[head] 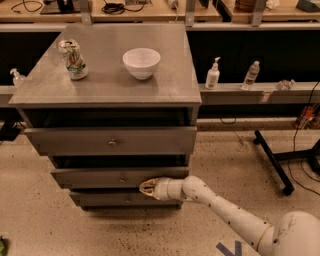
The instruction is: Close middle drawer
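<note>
Here, the gripper (147, 186), shut, meets the face of the middle drawer (90, 178) beside its knob (122, 178), the cabinet (107, 87) lying straight beyond.

Robotics lab or test space, not a home. Evidence: wooden workbenches (150, 12) along the back with loose cables (114, 7) on top, and a speckled hard floor (240, 160) with a blue tape mark (227, 248). A black equipment stand leg (272, 160) with wires sits at right. A low ledge (235, 92) holds a pump bottle (213, 75) and a water bottle (251, 75), laid out like props. A standalone grey drawer unit (110, 141) sits mid-floor, its surface carrying only a can (73, 60) and a white bowl (141, 62). The white robot arm (225, 212) reaches in low, gripper (148, 187) at the middle drawer (100, 177) face.
</note>
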Controlling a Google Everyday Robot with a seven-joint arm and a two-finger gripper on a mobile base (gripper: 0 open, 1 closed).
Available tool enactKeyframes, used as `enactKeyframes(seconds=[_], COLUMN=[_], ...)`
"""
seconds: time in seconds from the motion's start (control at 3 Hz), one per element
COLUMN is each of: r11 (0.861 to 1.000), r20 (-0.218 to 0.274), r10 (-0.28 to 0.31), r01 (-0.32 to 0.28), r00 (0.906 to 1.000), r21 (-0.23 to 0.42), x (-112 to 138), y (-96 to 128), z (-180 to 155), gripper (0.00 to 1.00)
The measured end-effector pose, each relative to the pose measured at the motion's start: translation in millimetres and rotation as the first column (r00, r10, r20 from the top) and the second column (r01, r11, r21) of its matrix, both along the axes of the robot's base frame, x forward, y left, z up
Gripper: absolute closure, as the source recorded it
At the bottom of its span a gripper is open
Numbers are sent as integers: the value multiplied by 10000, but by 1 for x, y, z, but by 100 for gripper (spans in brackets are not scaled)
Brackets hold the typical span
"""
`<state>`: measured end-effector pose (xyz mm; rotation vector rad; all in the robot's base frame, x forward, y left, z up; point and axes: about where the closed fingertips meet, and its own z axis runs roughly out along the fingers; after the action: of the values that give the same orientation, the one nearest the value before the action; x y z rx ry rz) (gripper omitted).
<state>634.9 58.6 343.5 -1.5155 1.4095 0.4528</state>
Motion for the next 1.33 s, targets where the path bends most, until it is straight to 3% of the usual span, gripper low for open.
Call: enactKeyframes(seconds=[0.67, 1.33], r11=[9998, 9994], r20=[116, 91], r10=[97, 265], r01=[-99, -266], r00=[9999, 9996], r21=[159, 205], x=[23, 21], y=[2, 6], z=[1, 1], gripper=[100, 100])
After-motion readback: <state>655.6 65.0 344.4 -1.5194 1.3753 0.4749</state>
